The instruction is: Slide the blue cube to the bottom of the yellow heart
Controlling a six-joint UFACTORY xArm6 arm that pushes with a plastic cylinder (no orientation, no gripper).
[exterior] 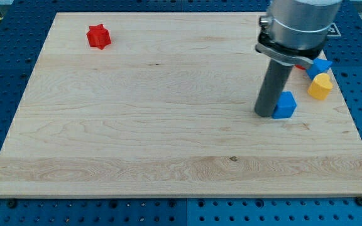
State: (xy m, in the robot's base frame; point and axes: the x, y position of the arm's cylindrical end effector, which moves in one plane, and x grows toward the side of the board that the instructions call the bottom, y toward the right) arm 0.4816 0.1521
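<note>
The blue cube lies on the wooden board at the view's right, below and left of the yellow heart. My tip rests on the board right against the cube's left side. The rod rises from there to the grey arm body at the view's top. The yellow heart lies near the board's right edge, a short gap up and right of the cube.
A second blue block sits just above the yellow heart, with a sliver of a red block beside it, partly hidden by the arm. A red star-like block lies at the view's top left. The wooden board rests on a blue perforated table.
</note>
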